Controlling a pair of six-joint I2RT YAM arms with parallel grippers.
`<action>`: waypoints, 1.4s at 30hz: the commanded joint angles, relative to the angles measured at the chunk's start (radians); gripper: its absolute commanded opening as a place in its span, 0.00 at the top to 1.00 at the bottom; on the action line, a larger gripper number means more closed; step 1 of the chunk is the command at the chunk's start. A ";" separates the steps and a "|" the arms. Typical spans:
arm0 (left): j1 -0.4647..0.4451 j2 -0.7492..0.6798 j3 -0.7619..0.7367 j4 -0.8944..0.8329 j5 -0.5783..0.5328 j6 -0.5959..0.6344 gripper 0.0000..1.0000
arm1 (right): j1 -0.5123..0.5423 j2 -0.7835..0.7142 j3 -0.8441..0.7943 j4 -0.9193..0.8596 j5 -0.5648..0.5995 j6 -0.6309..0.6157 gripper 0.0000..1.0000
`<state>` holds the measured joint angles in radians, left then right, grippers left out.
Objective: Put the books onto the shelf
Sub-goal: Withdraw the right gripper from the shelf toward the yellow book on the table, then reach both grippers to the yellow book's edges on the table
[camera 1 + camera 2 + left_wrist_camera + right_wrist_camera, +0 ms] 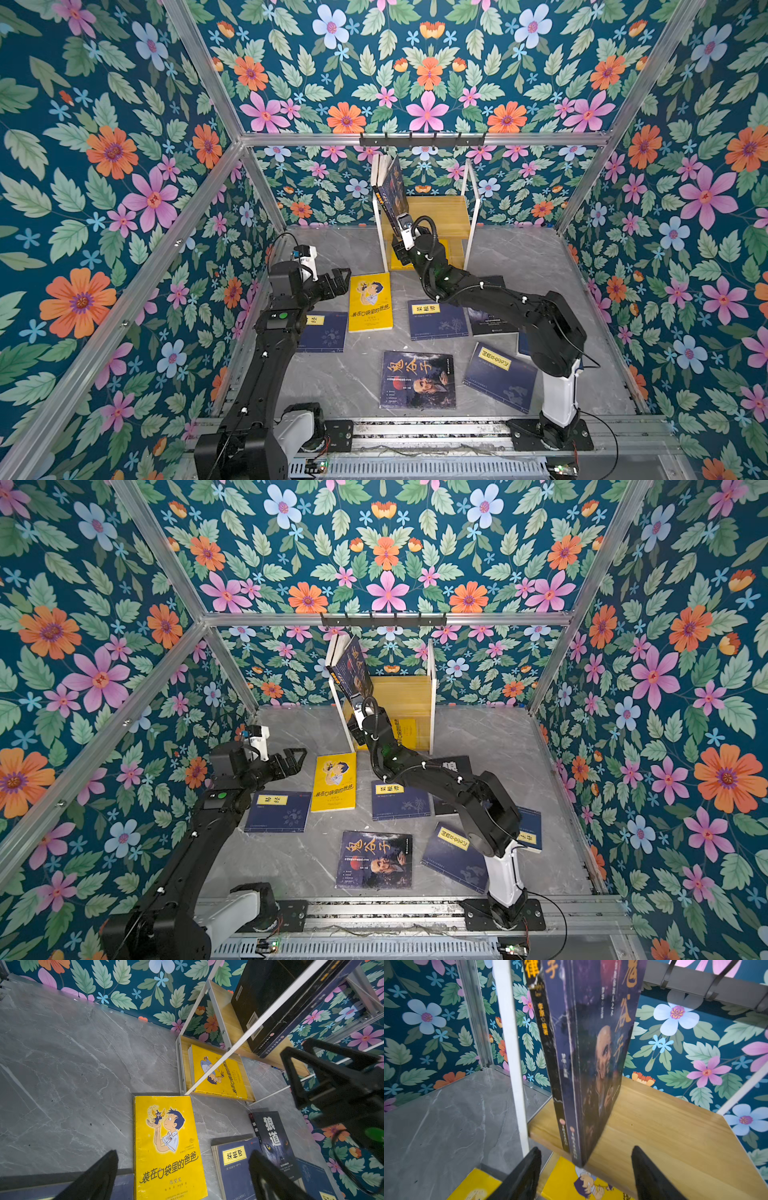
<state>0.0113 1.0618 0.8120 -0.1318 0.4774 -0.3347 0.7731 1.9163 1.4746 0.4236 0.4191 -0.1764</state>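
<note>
The shelf [444, 212] stands at the back wall. On its upper board [664, 1126] two dark books [390, 187] stand on edge and lean left; the outer one shows an old man's face [596, 1064]. My right gripper [586, 1148] is open at their lower front corner, jaws apart on either side and touching neither. A yellow book [218, 1072] lies on the lower board. My left gripper [338, 278] hangs open above another yellow book [370, 301] on the floor. Navy books [436, 320], a face-cover book [417, 380] and a wolf-eye book [272, 1138] lie flat nearby.
A black hook rail [422, 140] runs along the back bar just above the shelf. The right arm [498, 303] stretches over the floor books on the right. More navy books [324, 332] [500, 376] lie beside each arm. Floral walls close in three sides.
</note>
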 commanded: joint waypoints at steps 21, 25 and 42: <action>0.001 0.277 0.043 0.008 0.012 -0.049 0.00 | 0.020 -0.225 -0.466 -0.107 -0.310 0.712 0.29; 0.001 0.377 0.061 0.016 0.020 -0.078 0.00 | 0.022 -0.151 -0.468 -0.041 -0.325 0.827 0.29; 0.001 0.659 0.162 -0.004 0.061 -0.150 0.07 | 0.020 0.163 -0.206 -0.072 -0.374 0.950 0.35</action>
<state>0.0113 1.7020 0.9604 -0.1326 0.5224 -0.4686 0.7925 2.0502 1.2457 0.3477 0.0586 0.7136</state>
